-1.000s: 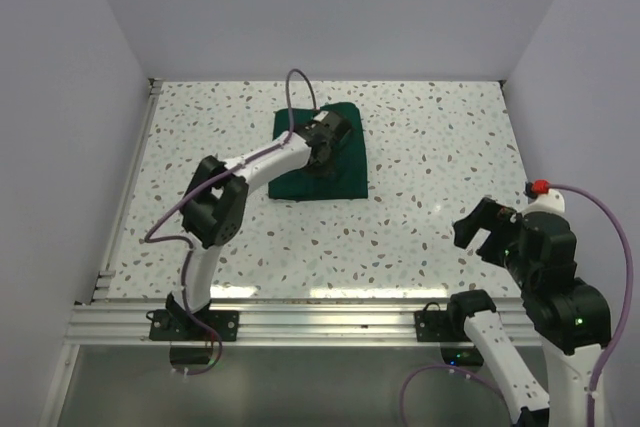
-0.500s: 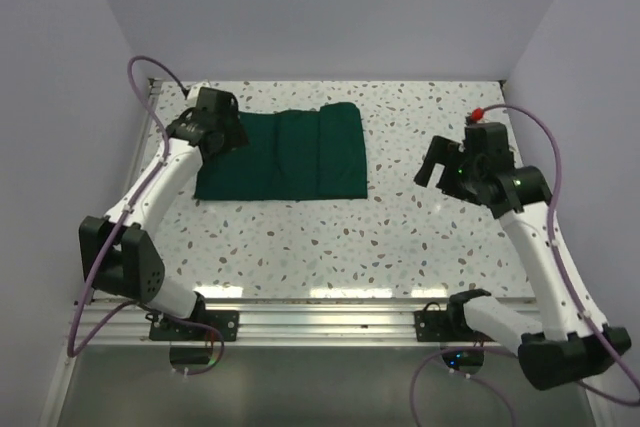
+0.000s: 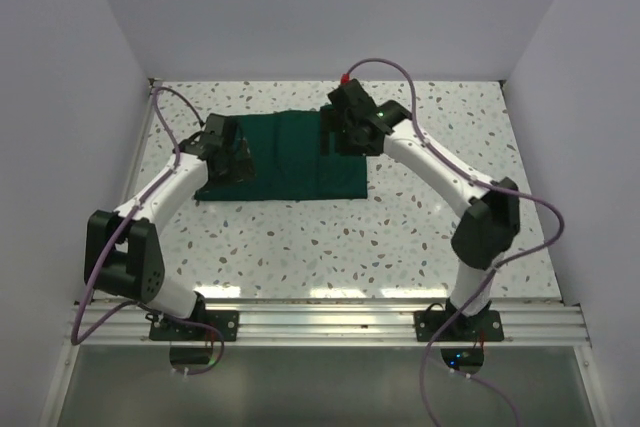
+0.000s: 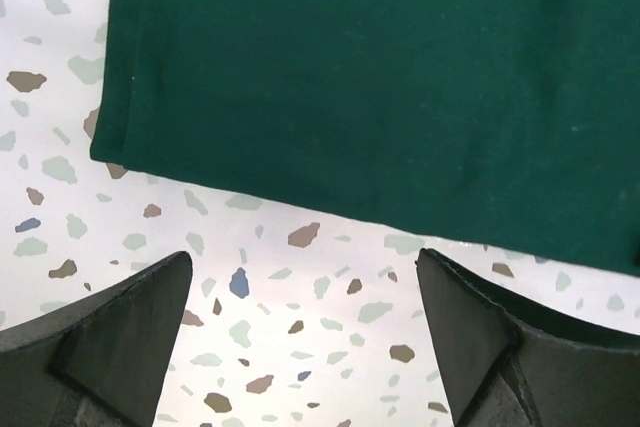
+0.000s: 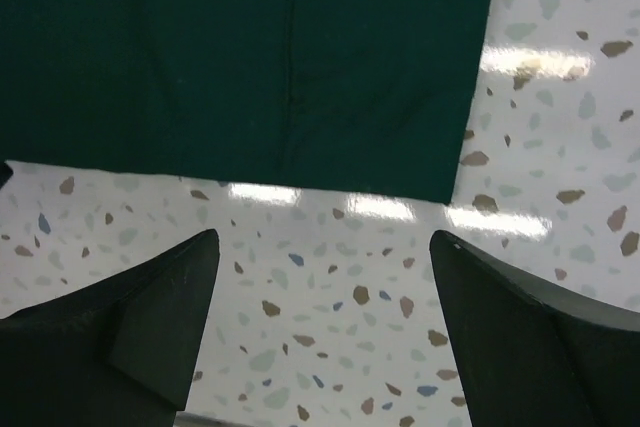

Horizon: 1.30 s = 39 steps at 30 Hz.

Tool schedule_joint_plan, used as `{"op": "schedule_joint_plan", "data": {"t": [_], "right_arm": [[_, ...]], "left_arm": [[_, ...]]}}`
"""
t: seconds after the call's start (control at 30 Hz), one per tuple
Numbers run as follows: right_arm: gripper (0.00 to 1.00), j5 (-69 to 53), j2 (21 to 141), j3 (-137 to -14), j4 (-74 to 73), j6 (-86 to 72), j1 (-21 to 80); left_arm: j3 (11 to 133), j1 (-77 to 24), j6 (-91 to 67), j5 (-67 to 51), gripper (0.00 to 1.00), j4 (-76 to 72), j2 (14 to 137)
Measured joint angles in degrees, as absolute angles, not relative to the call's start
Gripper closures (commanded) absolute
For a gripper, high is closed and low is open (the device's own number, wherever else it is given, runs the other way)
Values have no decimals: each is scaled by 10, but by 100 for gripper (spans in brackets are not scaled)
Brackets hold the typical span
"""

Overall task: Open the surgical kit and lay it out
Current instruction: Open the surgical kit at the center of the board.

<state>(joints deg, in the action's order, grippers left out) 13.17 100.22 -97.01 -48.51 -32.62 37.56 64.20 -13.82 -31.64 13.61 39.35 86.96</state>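
The dark green cloth wrap (image 3: 290, 162) lies flat on the white speckled table (image 3: 420, 217) as a folded rectangle, long side running left to right, with fold lines showing across its top. No steel tray, tweezers or scissors are on view in any picture. Whether they sit under the remaining folds cannot be told, so the kit is judged only partly opened. The left gripper (image 3: 228, 147) hangs over the left end of the cloth. Its wrist camera shows both dark fingers (image 4: 120, 337) spread wide and empty, framing bare table just beside the cloth's edge, with one cloth corner off to the left. The right gripper (image 3: 345, 132) hangs over the right part of the cloth, toward its far edge. Its black fingers (image 5: 520, 337) are likewise parted and hold nothing, with a cloth edge, a corner and a fold seam ahead of them. The two arms at opposite ends suggest the left has already drawn its fold outward and let go, while the right is coming in for the next fold. The next move calls for a low, shallow pinch on the top layer only. Catching every layer would drag the whole bundle instead of opening it.
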Motion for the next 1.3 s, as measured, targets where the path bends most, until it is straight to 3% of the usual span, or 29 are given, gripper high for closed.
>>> {"op": "schedule_joint_plan", "data": {"t": [0.2, 0.33, 0.8, 0.87, 1.03, 1.07, 1.3], "right_arm": [[11, 144, 1222, -1162, -527, -326, 392], [20, 145, 1297, -1197, -545, -325, 407], [45, 139, 1350, -1159, -531, -296, 412], [54, 137, 1352, -1151, -525, -289, 412], [95, 136, 1352, -1150, -524, -260, 409], [99, 135, 1352, -1150, -525, -254, 407], [100, 124, 1339, -1151, -533, -250, 399]], "left_arm": [[626, -138, -304, 103, 2, 392, 830], [626, -138, -306, 90, 2, 392, 801], [610, -138, -340, 83, 5, 414, 777], [610, -138, -345, 83, 6, 416, 777], [614, -138, -356, 83, 7, 419, 785], [614, -138, -356, 83, 7, 419, 787], [626, -138, -364, 82, 8, 420, 815]]}}
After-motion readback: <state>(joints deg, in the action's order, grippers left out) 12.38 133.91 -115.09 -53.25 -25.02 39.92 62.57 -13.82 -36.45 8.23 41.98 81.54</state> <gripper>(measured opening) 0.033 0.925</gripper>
